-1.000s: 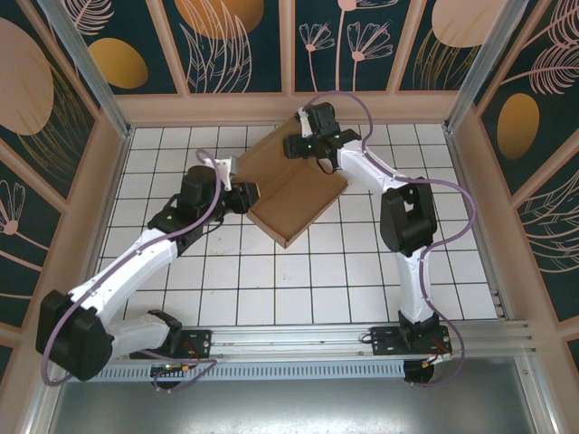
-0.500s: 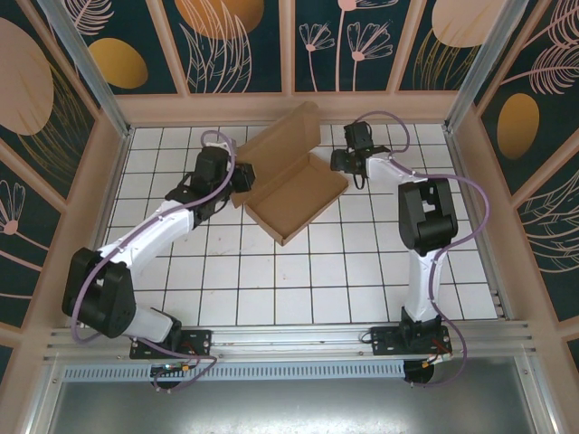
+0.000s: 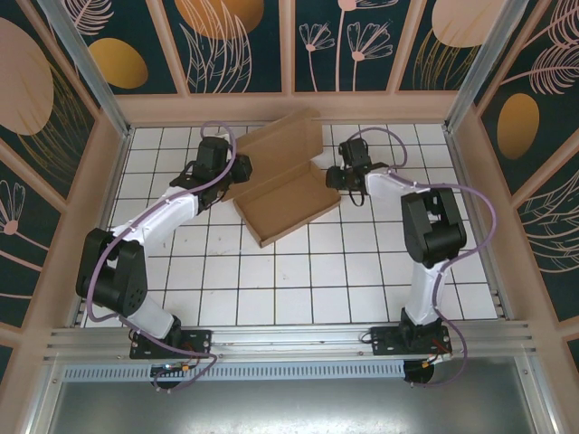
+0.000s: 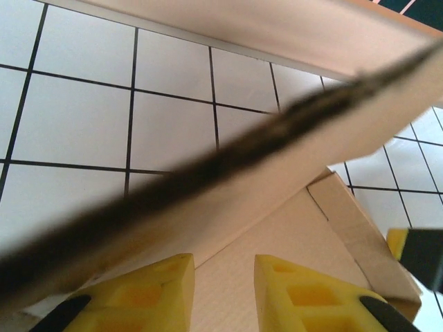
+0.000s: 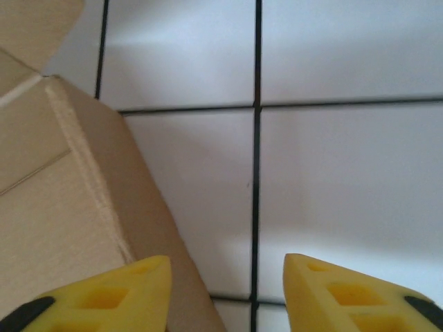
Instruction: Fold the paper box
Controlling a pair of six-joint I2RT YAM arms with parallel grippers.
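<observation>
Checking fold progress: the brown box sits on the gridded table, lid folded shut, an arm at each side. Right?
No: the lid of the paper box stands raised open at the back; the top view shows it. The rest holds.

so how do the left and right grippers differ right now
The left gripper has its fingers close together; the right gripper has them wider. The left looks onto the box, under its raised lid; the right looks onto bare table beside the box wall. Both have yellow fingers, nothing between them.
</observation>
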